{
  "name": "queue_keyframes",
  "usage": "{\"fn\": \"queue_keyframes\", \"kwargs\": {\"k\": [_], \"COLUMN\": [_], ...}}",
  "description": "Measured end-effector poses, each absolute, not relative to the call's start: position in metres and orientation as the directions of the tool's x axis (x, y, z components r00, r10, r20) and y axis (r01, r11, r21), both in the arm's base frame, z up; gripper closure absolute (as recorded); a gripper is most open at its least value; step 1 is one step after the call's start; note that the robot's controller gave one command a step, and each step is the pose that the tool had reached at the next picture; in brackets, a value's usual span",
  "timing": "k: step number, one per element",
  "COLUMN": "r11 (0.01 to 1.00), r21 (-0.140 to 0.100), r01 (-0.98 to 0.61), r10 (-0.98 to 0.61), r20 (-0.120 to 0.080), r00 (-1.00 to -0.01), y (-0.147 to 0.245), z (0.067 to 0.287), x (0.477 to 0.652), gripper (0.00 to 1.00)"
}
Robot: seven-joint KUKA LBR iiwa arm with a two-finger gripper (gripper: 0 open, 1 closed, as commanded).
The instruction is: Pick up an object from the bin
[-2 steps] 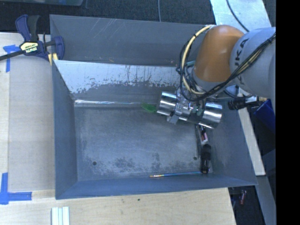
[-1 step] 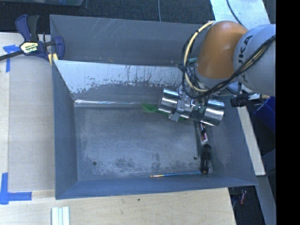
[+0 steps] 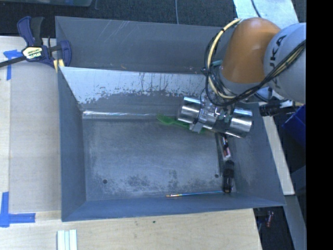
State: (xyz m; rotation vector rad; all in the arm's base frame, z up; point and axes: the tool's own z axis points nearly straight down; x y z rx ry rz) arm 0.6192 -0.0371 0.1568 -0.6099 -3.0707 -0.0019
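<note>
Three loose things are showing on the floor of the grey bin (image 3: 73,139), and none of them is easy to name. The arm is reaching in from the right, its orange cover (image 3: 250,48) and cables hanging over the bin's far right corner. The gripper (image 3: 208,121) is sitting low near the foot of the back wall, its silver cylindrical body lying crosswise and covering whatever is beneath it. Whether the gripper is open or closed cannot be told, nor whether it is holding anything.

A small green thing (image 3: 167,121) is poking out from under the left end of that silver body. Only a flat, pointed tip is showing, and the rest is hidden, so its kind is unclear.

Near the right wall a dark narrow thing (image 3: 228,178) is lying end-on towards the front, with a small red-and-white piece (image 3: 225,150) just above it. Whether the two are joined is hard to make out. A thin blue stick (image 3: 195,194) with an orange tip is lying along the foot of the front wall, its right end close to the dark thing.
</note>
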Motion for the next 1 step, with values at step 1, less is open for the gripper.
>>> {"fn": "queue_keyframes", "kwargs": {"k": [1], "r11": [0.924], "r21": [0.000], "r01": [0.382], "r10": [0.382], "r20": [0.008], "r00": [-0.924], "y": [-0.0374], "z": [0.1754], "x": [0.6198], "gripper": [1.00]}}
